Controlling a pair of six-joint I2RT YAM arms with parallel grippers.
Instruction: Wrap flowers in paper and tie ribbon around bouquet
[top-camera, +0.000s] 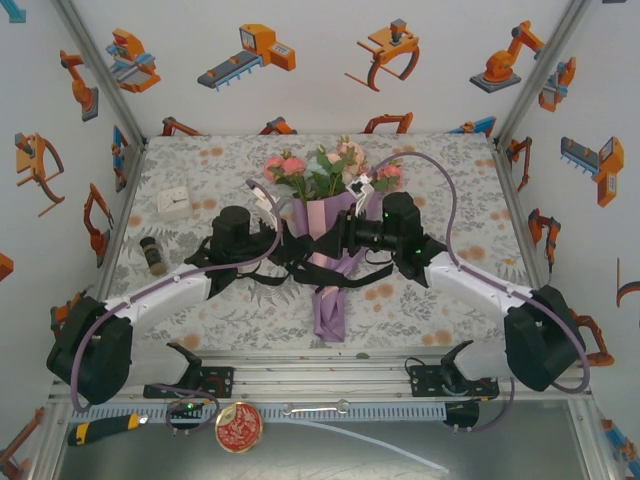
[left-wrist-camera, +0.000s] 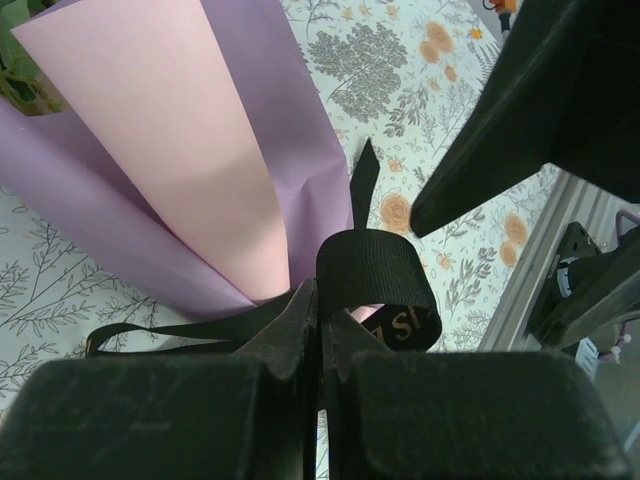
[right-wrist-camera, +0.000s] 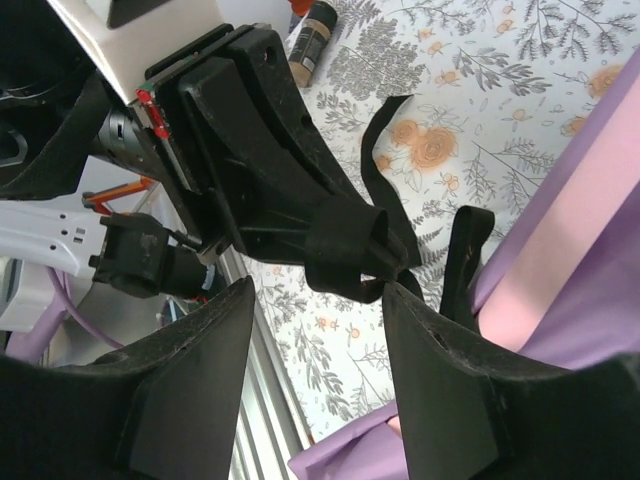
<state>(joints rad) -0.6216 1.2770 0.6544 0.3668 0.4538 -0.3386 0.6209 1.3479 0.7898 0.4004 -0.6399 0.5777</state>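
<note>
The bouquet lies mid-table: lilac paper (top-camera: 330, 300) rolled into a cone, with pink and cream flowers (top-camera: 322, 168) at its far, wide end. The black ribbon (top-camera: 345, 282) crosses the cone's waist and its ends trail onto the cloth on both sides. My left gripper (top-camera: 298, 245) is at the cone's left side. In its wrist view, the left gripper (left-wrist-camera: 322, 300) is shut on a loop of the ribbon (left-wrist-camera: 375, 272), beside the paper's pink inner face (left-wrist-camera: 170, 130). My right gripper (right-wrist-camera: 320, 292) stands open just beside that ribbon loop (right-wrist-camera: 345, 255), with nothing between its fingers.
A white box (top-camera: 175, 203) and a small brown bottle (top-camera: 153, 255) sit on the left of the floral cloth. The metal rail (top-camera: 330, 380) runs along the near edge. Below the rail lie a yellow-handled tool (top-camera: 100, 430) and a round red tin (top-camera: 238, 427).
</note>
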